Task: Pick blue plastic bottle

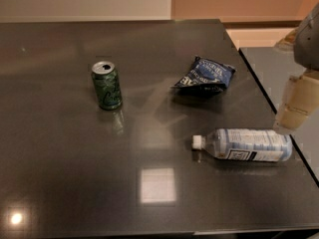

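A green drink can (106, 85) stands upright at the left of the dark desk (60, 173), with a crumpled dark blue snack bag (205, 76) well apart from it toward the back right. Nearer the front right corner lies the blue plastic bottle (244, 144). It is on its side, with its white cap (199, 142) pointing left and its base close to the desk's right edge. The gripper (295, 102) hangs at the far right of the view, above and just beyond the bottle's base and touching nothing. Its jaws are fully open.

The step in hand appears to be the approach. A sound grasp would likely descend over the labelled middle, jaws spanning the bottle's narrow width and not its length. The bottle could roll if nudged, and its thin plastic may give under a hard squeeze.
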### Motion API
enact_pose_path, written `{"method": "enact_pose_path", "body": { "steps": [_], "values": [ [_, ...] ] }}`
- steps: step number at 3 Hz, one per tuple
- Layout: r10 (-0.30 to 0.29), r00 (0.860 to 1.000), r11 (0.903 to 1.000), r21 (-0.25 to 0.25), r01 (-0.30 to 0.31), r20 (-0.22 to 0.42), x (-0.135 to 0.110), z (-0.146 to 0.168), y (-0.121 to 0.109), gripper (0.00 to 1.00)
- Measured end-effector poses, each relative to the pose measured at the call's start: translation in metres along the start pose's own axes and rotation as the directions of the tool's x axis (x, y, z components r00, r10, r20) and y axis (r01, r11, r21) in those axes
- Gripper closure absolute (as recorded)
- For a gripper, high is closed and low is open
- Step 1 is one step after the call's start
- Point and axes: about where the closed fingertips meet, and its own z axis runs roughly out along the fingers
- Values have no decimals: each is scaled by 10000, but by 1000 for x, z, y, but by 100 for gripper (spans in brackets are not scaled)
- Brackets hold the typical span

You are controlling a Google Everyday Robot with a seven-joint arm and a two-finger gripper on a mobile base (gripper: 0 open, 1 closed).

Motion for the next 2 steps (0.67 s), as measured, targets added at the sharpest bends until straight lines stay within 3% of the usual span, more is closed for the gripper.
{"method": "enact_pose_path", "body": {
  "steps": [2],
  "values": [
    [-218, 9997, 9997, -115, 217, -76, -4, 5, 0, 0]
  ]
}}
